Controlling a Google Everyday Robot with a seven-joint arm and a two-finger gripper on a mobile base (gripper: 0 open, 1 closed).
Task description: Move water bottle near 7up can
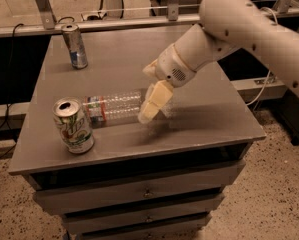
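The water bottle (114,106) lies on its side on the grey cabinet top (204,119), its labelled end just beside the upright 7up can (73,125) near the front left corner. The gripper (147,95) hangs at the bottle's other end, its 2 fingers (154,100) spread apart, the nearer one just beside the bottle's base. A slim silver-blue can (75,45) stands well apart at the back left.

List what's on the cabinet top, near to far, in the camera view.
7up can → water bottle → slim silver-blue can; the gripper, at the bottle's right end, overlaps it and is left out.
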